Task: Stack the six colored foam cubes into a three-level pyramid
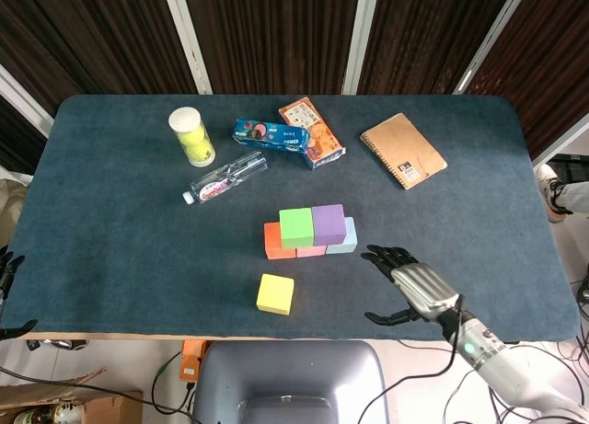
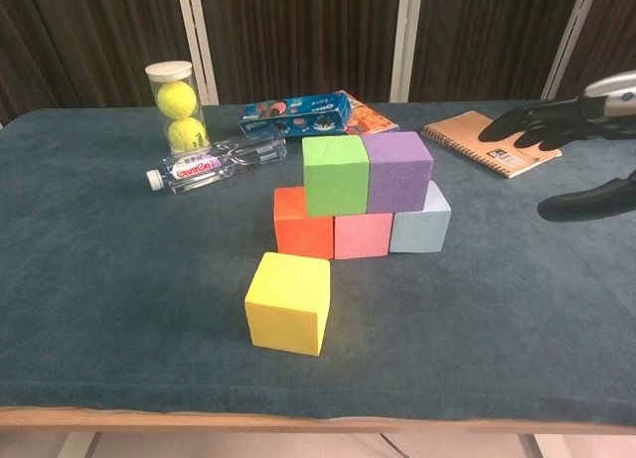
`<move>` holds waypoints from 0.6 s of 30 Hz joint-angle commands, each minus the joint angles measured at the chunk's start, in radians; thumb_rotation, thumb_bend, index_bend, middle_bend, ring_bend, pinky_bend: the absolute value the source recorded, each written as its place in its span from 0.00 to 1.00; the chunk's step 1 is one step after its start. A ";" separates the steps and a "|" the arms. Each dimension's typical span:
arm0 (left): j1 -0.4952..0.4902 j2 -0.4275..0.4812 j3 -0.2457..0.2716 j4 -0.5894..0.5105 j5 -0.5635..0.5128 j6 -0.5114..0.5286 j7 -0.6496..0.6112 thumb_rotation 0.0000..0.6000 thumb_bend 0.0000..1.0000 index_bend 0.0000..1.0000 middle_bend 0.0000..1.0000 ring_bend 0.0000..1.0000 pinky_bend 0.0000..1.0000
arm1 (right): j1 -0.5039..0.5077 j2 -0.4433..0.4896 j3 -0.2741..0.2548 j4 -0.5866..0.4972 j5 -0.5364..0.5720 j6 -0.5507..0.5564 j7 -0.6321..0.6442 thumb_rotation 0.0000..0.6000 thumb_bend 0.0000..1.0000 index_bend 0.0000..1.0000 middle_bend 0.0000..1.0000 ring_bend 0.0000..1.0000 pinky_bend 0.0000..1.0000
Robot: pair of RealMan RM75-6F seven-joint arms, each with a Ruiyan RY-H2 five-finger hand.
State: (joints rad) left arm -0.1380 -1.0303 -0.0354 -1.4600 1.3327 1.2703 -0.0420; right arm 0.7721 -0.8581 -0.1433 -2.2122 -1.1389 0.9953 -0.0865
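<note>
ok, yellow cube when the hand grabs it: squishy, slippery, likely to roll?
The yellow cube is foam per the task, so probably light with slight give. It rests on a flat face, so rolling is unlikely. Its matte surface suggests decent grip for the open right hand.

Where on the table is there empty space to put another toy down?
Bare cloth lies left of the yellow cube and the block stack, below the water bottle. More lies right of the stack, below the notebook, past the right hand. It is crowded at the back, around the ball tube and snack boxes.
</note>
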 commanded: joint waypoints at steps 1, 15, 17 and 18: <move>-0.001 -0.001 -0.001 0.003 -0.002 -0.004 -0.003 1.00 0.12 0.03 0.00 0.00 0.11 | 0.108 -0.080 0.072 -0.046 0.220 -0.019 -0.273 0.57 0.19 0.05 0.00 0.00 0.00; -0.001 -0.003 -0.005 0.009 -0.011 -0.014 -0.008 1.00 0.12 0.03 0.00 0.00 0.11 | 0.270 -0.266 0.116 -0.084 0.584 0.074 -0.586 0.57 0.19 0.05 0.00 0.00 0.00; 0.000 -0.003 -0.006 0.011 -0.012 -0.013 -0.010 1.00 0.12 0.03 0.00 0.00 0.11 | 0.280 -0.280 0.116 -0.077 0.594 0.075 -0.602 0.57 0.19 0.05 0.00 0.00 0.00; 0.000 -0.003 -0.007 0.011 -0.012 -0.013 -0.012 1.00 0.12 0.03 0.00 0.00 0.11 | 0.285 -0.290 0.117 -0.071 0.598 0.075 -0.609 0.57 0.19 0.05 0.00 0.00 0.00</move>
State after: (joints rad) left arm -0.1379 -1.0330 -0.0417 -1.4490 1.3210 1.2572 -0.0532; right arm 1.0510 -1.1383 -0.0293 -2.2882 -0.5466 1.0672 -0.6873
